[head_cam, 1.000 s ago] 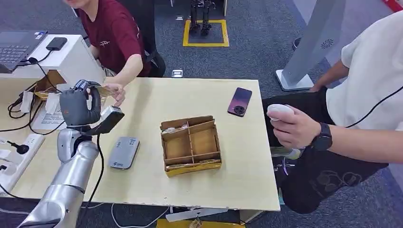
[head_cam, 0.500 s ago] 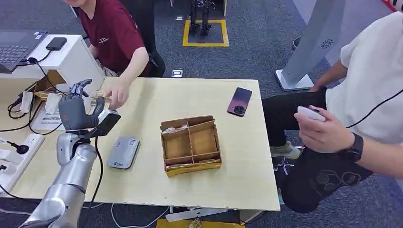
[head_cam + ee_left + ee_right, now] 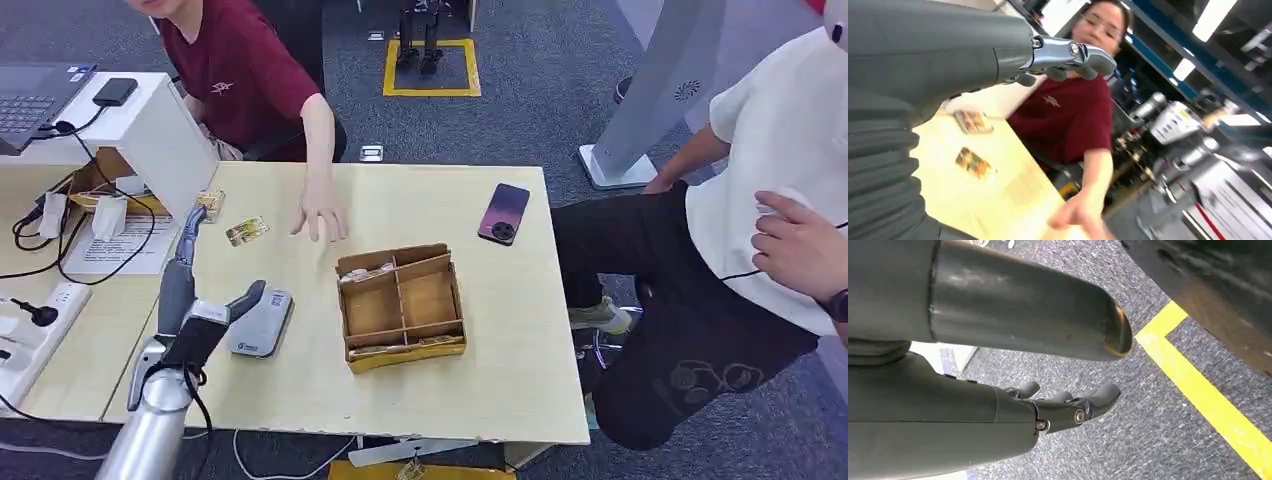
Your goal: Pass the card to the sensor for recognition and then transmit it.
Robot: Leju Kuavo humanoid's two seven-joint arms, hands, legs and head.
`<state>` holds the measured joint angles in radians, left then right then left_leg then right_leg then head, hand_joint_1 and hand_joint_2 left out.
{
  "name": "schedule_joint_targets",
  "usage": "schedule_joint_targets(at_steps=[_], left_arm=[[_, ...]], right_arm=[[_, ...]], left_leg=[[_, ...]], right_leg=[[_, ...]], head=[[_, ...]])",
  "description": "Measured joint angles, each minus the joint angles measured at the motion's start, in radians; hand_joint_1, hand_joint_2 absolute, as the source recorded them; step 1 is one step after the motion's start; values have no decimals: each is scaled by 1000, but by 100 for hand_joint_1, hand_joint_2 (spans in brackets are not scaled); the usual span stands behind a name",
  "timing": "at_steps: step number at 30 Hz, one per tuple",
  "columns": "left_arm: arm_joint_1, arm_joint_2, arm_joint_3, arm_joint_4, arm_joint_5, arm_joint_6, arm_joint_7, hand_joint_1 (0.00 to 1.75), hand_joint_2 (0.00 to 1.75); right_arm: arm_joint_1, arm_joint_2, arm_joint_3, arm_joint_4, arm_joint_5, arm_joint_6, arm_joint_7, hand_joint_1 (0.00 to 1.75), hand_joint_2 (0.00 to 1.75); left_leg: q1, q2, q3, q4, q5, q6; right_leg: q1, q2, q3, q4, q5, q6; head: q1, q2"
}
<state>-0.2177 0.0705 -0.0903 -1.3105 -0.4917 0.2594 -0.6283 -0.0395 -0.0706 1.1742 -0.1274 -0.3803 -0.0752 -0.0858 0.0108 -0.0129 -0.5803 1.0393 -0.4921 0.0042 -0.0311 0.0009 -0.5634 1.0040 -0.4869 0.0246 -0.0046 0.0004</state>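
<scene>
A robotics lab or office: grey carpet [image 3: 540,110], laptop [image 3: 35,95], cabled desk [image 3: 400,200], yellow floor marking [image 3: 432,92].

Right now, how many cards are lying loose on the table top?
2. One card lies near the person's hand; the other card lies beside the white box. More cards may sit inside the wooden tray.

Head view looks down on table [image 3: 420,200] (wrists close, tilted).
</scene>
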Motion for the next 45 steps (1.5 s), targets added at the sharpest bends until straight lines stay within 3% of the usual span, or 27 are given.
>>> schedule_joint_targets(at_steps=[4, 6, 8, 12, 16, 20, 25, 31, 36, 45], left_arm=[[95, 52, -93, -131, -86, -27, -48, 0, 175], [145, 83, -160, -190, -170, -8, -61, 0, 175], [182, 110, -231, -222, -272, 61, -45, 0, 175], [201, 140, -348, -226, -389, 214, -8, 0, 175], [201, 152, -424, -222, -408, 237, -1, 0, 175], [193, 158, -486, -181, -511, 295, 58, 0, 175], [174, 162, -528, -137, -520, 313, 77, 0, 175], [134, 144, -550, -74, -538, 359, 145, 0, 175], [89, 115, -550, -9, -638, 414, 252, 0, 175], [55, 92, -546, 48, -671, 427, 306, 0, 175]], right_arm=[[0, 0, -5, 0, -16, 0, 3, 0, 0], [3, 0, -11, 0, -19, -1, 3, 0, 0], [4, 0, -15, 0, -21, -6, 1, 0, 0], [0, -5, -15, 0, -24, -18, -5, 0, 0], [-5, -8, -15, 0, -25, -19, -5, 0, 0], [-7, -10, -15, 0, -21, -17, -5, 0, 0], [-9, -11, -15, 0, -18, -18, -5, 0, 0], [-13, -13, -13, 0, -17, -19, -5, 0, 0], [-13, -13, -11, 0, -17, -18, -5, 0, 0], [-13, -13, 3, 0, -16, -19, -7, 0, 0]], left_leg=[[0, 1, 1, 0, 0, 0], [0, 1, 1, 0, 0, 0], [0, 1, 1, 0, 0, 0], [0, 1, 1, 0, 0, 0], [0, 0, 1, 0, 0, 0], [0, 1, 1, 0, 0, 0], [0, 0, 1, 0, 0, 0], [0, 0, 1, 0, 1, 0], [0, 0, 1, 0, 1, 0], [0, 0, 1, 0, 1, 0]], right_leg=[[0, 1, 0, 0, 0, 0], [0, 1, 0, 0, 0, 0], [0, 0, 0, 0, 0, 0], [0, 0, 1, 0, 0, 0], [0, 0, 1, 0, 0, 0], [0, 0, 1, 0, 0, 0], [0, 0, 1, 0, 0, 0], [0, 0, 1, 0, 1, 0], [0, 0, 1, 0, 1, 1], [0, 0, 1, 0, 1, 1]], head=[[-1, 0], [-1, 0], [0, 0], [0, 0], [0, 0], [-1, 0], [0, 0], [0, 0], [0, 0], [0, 0]])
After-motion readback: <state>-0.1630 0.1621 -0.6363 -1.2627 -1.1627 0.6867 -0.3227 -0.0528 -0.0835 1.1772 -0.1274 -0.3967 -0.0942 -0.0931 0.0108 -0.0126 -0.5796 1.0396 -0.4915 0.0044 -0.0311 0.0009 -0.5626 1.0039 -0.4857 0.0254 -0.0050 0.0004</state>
